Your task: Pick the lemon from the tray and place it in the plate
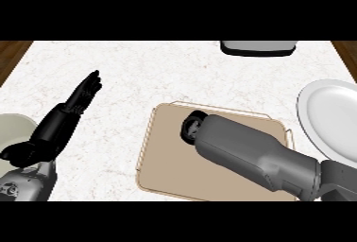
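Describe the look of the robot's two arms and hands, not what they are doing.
The left forearm is black; the right is a smooth grey shell with rounded edges. The left hand is black, long and slim, with black fingers. The right forearm is a bulky dark grey casing ending in a black wrist ring; the right hand is mostly hidden. No cables or markings show.

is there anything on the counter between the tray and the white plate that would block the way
Nothing visible. The beige rectangular tray and the round white plate lie side by side with only bare marbled counter between them. The right hand is over the tray; the lemon is hidden.
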You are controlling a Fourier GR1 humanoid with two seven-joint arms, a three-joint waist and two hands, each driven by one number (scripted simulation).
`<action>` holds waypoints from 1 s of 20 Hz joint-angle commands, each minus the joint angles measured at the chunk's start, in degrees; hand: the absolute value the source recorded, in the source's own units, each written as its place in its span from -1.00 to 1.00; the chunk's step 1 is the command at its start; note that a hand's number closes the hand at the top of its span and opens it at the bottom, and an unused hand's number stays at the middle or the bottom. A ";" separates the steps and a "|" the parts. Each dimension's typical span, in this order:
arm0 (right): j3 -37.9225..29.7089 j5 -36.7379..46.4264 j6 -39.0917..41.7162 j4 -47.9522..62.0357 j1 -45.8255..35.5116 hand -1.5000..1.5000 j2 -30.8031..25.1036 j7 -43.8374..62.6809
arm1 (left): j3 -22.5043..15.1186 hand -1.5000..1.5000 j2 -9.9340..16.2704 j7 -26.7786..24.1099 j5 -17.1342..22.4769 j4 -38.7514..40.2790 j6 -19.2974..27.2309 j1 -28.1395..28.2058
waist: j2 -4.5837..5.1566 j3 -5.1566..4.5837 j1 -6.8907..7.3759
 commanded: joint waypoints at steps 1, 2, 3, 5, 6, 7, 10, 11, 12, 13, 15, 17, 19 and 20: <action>2.01 2.07 -0.06 0.03 2.81 1.00 -1.39 -5.78 | 2.65 0.00 1.49 -2.83 1.03 2.60 -2.57 0.14 | 1.51 -0.21 -0.51; 3.79 4.40 -2.98 -0.81 3.81 1.00 -1.93 -6.72 | -1.28 0.00 -2.09 -2.28 -2.31 1.47 0.55 1.03 | 1.55 -0.18 -0.42; 0.89 4.71 -11.24 -10.16 9.79 1.00 -5.59 -1.20 | 1.07 0.00 -0.35 -0.67 -0.25 0.76 0.00 1.88 | 0.73 -0.12 -2.57; -3.22 6.03 -22.95 -16.44 11.57 1.00 -6.23 0.38 | 3.20 0.00 0.88 -1.04 0.88 1.76 0.10 3.52 | -0.75 0.28 -6.18; -5.26 6.32 -26.00 -18.77 11.50 1.00 -6.86 0.41 | 3.79 0.00 1.40 -0.15 0.43 1.77 0.74 3.01 | -1.67 0.62 -8.02; -7.67 6.70 -29.13 -20.32 10.80 1.00 -7.52 0.25 | 3.66 0.00 0.84 -0.63 0.48 2.68 1.02 4.63 | -2.49 0.97 -9.30; -12.28 7.70 -37.49 -27.49 12.49 1.00 -9.68 -0.55 | 4.86 0.00 0.97 -0.18 0.84 3.06 1.79 5.46 | -3.39 1.18 -11.95; -12.73 8.36 -39.82 -29.94 13.86 1.00 -10.73 -0.73 | 5.38 0.00 0.80 -0.15 1.05 3.14 2.25 5.69 | -3.46 1.13 -12.71; -14.10 8.65 -42.12 -32.46 14.62 1.00 -11.98 -1.18 | 5.32 0.00 0.82 -0.70 0.70 3.27 2.40 7.06 | -3.68 1.06 -12.95; -15.19 9.06 -44.37 -35.34 15.62 1.00 -13.16 -1.53 | 5.87 0.00 0.84 -0.51 0.67 3.21 2.98 7.07 | -3.70 1.02 -13.48; -16.90 9.92 -48.14 -40.49 18.03 1.00 -16.39 -2.57 | 6.81 0.00 1.73 -0.48 0.62 2.60 3.12 7.16 | -3.71 1.01 -14.29; -19.44 10.25 -51.34 -46.01 20.22 1.00 -19.95 -3.43 | 6.80 0.00 1.53 -1.08 0.73 2.56 3.01 8.35 | -3.50 0.79 -14.92; -20.25 10.50 -54.11 -51.23 23.88 1.00 -22.64 -4.24 | 7.88 0.00 2.18 -0.56 1.26 1.79 3.10 8.27 | -3.57 0.84 -15.45; -21.88 10.35 -54.98 -53.58 25.21 1.00 -25.39 -4.65 | 8.55 0.00 3.05 -1.06 1.09 2.09 2.85 9.07 | -3.26 0.70 -15.36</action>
